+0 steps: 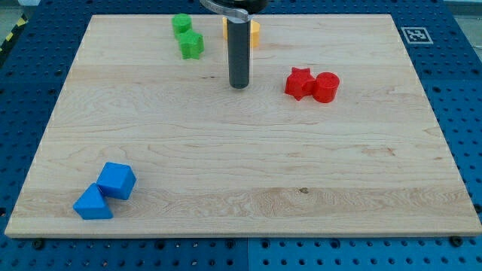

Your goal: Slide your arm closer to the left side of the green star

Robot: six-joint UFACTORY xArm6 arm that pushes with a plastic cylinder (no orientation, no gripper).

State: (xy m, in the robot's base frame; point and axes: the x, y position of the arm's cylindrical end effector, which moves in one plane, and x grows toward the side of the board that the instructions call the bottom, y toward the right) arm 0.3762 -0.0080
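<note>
A: Where is my tip (239,85) in the camera view?

B: It rests on the wooden table (241,173), in the upper middle of the board. There is no claw on this arm, only the dark rod, so nothing is clenched or released.

A: And the green star (191,45)?

B: Near the view's top, to the left of the rod and a little higher up. A green cylinder (181,24) stands just above it, touching or nearly so. The tip is apart from the star, on the star's right side, lower in the view.

A: What hides behind the rod?

B: A yellow block (253,31) at the view's top, partly covered by the rod; I cannot tell its shape.

A: Anything on the view's right?

B: A red star (300,83) with a red cylinder (327,87) pressed against its right side, near the tip but not touching it.

A: And lower down?

B: Two blue blocks at the bottom left, well apart from the rest: a blue cube (117,181) and a blue wedge-like block (93,204) touching it
</note>
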